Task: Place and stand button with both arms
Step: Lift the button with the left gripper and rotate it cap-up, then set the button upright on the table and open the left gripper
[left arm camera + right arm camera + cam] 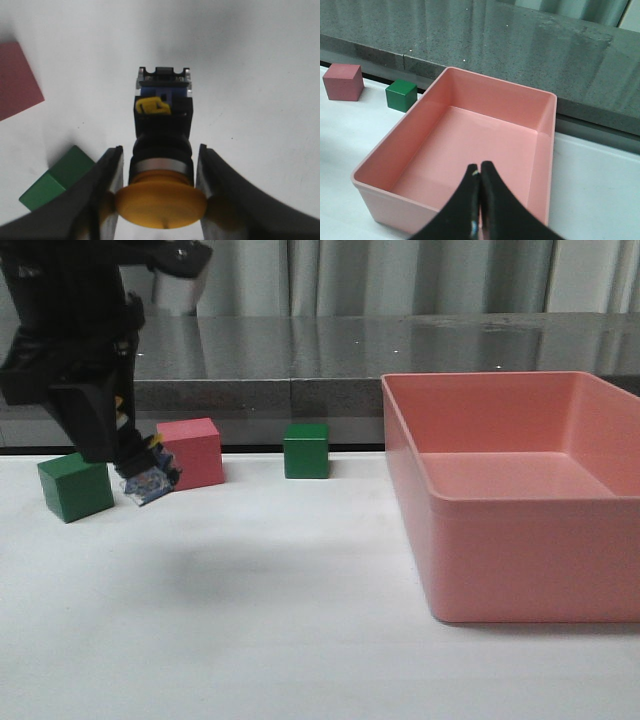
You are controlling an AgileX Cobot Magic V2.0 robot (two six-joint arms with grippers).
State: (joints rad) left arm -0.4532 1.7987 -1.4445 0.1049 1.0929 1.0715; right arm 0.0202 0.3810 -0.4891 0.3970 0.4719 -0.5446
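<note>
Pink plastic fills the near right of the table from where I'm standing: a big empty bin (510, 500), and the right gripper (480, 200) hangs over its near wall with the two fingers pressed together, holding nothing.

Over at about 9 o'clock is where the action is. The left gripper (159, 200) has the button (162, 145) pinched by its yellow mushroom cap, one finger on each side of the cap, and the black body and clear bluish base point away from the wrist toward the white table (250, 640). From the front the button (150, 480) looks tilted, base still in the air above the surface; it's not touching yet. It sits between a green cube (75, 487) and a red cube (192, 452), with the red one just behind it.

Further back, around 11 o'clock, there's a second green cube (306, 450), then the grey counter (400, 340) and curtains.

My take: to stand it well, the left arm should square the base flat to the table before letting go, well away from those cubes. A tilted release probably tips it, so the right arm could come over to steady it.
</note>
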